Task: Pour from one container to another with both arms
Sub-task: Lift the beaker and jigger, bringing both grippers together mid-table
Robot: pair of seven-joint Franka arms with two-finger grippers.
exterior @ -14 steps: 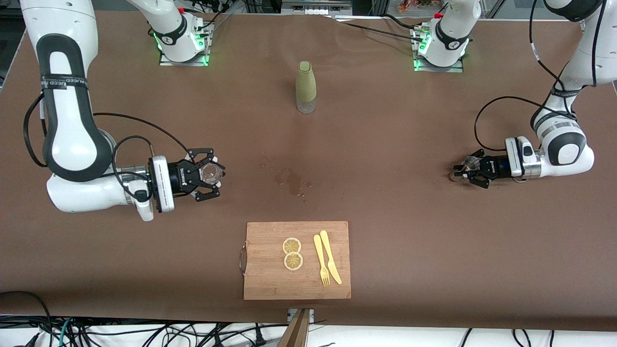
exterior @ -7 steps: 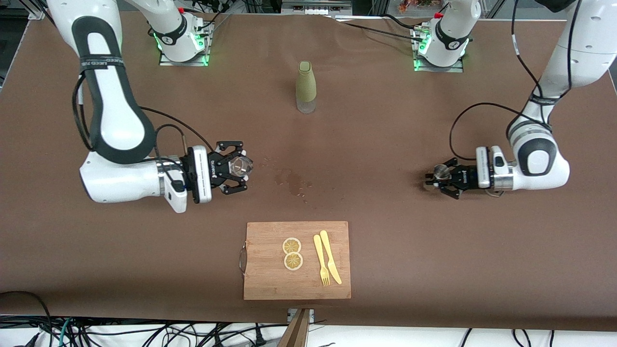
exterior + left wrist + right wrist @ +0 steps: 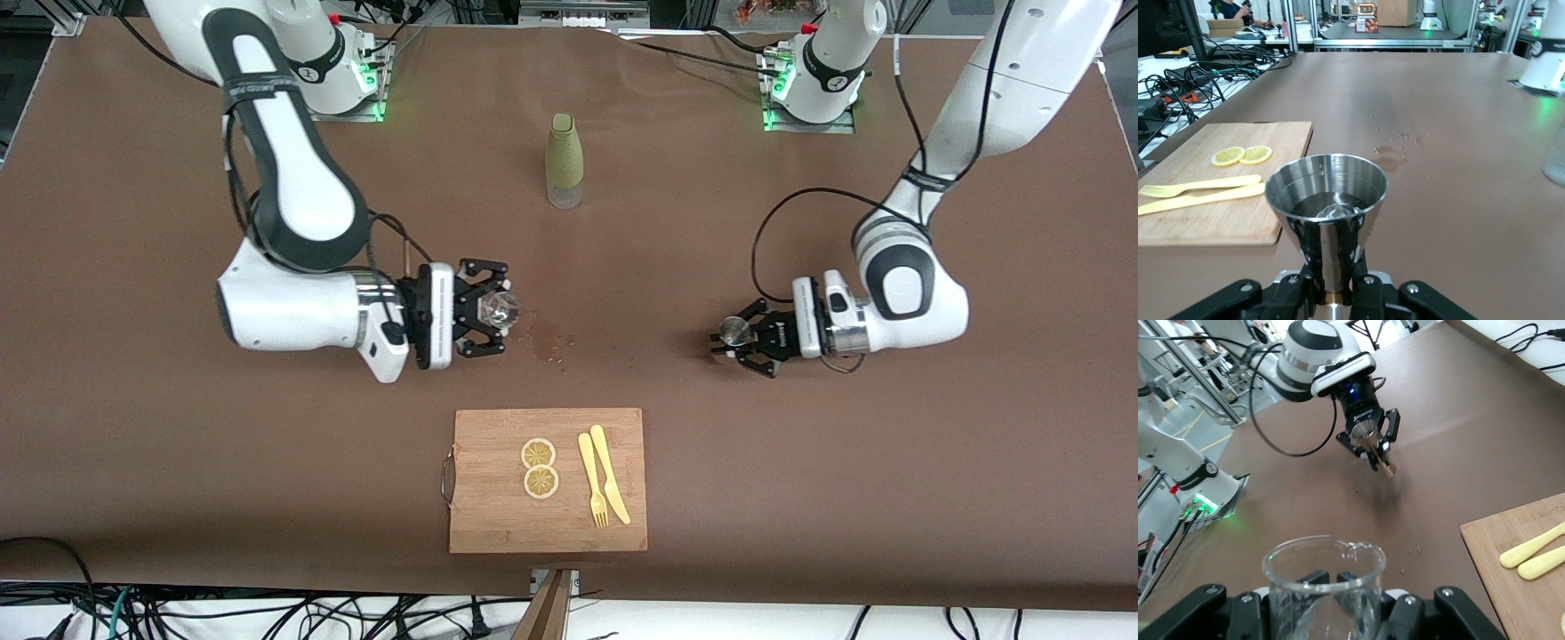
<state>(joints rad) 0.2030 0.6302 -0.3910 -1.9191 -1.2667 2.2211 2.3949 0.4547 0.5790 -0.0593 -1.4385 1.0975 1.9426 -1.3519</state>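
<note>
My right gripper is shut on a clear glass beaker, held upright over the table beside a wet patch. In the right wrist view the beaker fills the foreground between the gripper fingers. My left gripper is shut on a small steel cup, over the bare table toward the left arm's end. The left wrist view shows the cup upright with some liquid in it, its stem clamped by the gripper. The right wrist view also shows the left gripper farther off.
A green bottle stands at mid-table between the two bases. A wooden cutting board lies nearer the front camera, carrying two lemon slices and a yellow fork and knife. Small droplets dot the cloth around the wet patch.
Both arms have swung inward toward the middle of the table, each carrying its container. The beaker and the steel cup are much closer together than before.
</note>
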